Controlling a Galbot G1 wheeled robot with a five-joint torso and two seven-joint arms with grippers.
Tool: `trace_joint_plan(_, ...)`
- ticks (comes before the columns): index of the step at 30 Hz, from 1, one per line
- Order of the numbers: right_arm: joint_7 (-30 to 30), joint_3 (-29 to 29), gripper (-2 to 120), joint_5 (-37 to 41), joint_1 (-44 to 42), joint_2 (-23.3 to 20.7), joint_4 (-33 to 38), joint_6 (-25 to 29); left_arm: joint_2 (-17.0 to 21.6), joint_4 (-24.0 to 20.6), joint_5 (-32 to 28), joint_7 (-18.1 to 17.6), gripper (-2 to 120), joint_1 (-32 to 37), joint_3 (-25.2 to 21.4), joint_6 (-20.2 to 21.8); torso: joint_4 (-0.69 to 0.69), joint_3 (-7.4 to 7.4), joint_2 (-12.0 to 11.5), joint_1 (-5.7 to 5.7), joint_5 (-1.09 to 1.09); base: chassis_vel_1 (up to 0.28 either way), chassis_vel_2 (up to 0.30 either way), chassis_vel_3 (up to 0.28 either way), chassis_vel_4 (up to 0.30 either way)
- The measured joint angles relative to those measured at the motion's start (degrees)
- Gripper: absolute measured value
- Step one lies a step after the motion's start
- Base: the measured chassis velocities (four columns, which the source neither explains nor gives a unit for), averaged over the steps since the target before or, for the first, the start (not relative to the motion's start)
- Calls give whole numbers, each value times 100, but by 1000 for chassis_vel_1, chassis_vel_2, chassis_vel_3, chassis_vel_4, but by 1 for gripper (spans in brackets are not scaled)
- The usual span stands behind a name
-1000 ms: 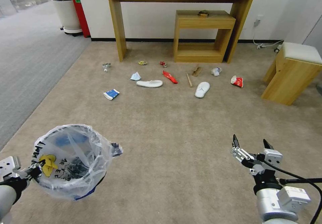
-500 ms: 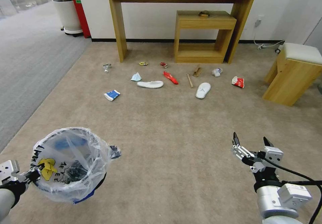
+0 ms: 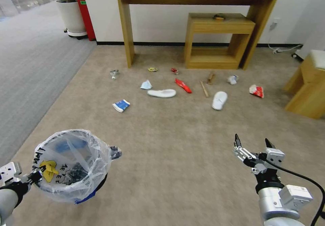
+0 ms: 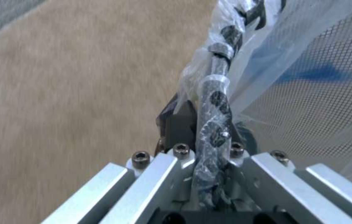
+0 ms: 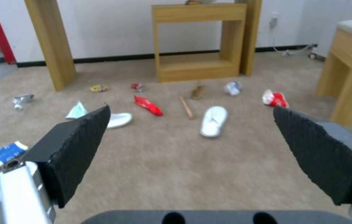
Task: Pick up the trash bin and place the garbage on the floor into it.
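Litter [image 3: 161, 93] is spread in a loose row across the beige floor [image 3: 176, 144], well ahead of the robot and in front of the wooden console table [image 3: 199, 2]; two white slippers, red wrappers, a blue-white packet and a thin stick can be made out. The trash bin [image 3: 69, 165] is held off the carpet at the robot's left, its bagged rim pinched by the left gripper [image 3: 34, 177], whose fingers are clamped on the liner and wire edge. The right gripper [image 3: 252, 141] is held low at the right with its jaws spread wide and nothing between them. The approach is judged best made slowly, so that the bin is kept level and its mouth upward, and the nearest packet [image 3: 121, 105] is probably best taken first.
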Motion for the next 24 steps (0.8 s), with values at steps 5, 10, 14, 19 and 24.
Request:
trace_joint_plan(5, 7, 3, 100, 18, 26, -21, -36, -2, 40, 36, 184, -10, 0, -185, 260, -1, 0, -1, 0, 0, -4, -39, 486, 48, -470)
trace_joint_plan(10, 19, 14, 100, 35, 32, -21, -50, -3, 40, 23, 258, -33, 0, -291, 435, -1, 0, -1, 0, 0, -3, -45, 468, 54, -467)
trace_joint_plan(14, 31, 23, 100, 67, 56, -26, -101, -3, 20, -13, 311, -98, 0, -378, 600, -2, 0, 0, 0, 0, -1, -36, 450, 60, -472)
trace_joint_plan(19, 35, 16, 100, 73, 106, -32, -162, -7, 18, -43, 305, -173, 0, -468, 716, -1, 0, 0, 0, 0, 3, -44, 447, 65, -461)
trace_joint_plan(24, 31, 1, 100, 64, 138, -14, -213, -10, 55, -30, 291, -188, 0, -514, 743, 0, 0, 0, 1, 0, 4, -88, 443, 81, -445)
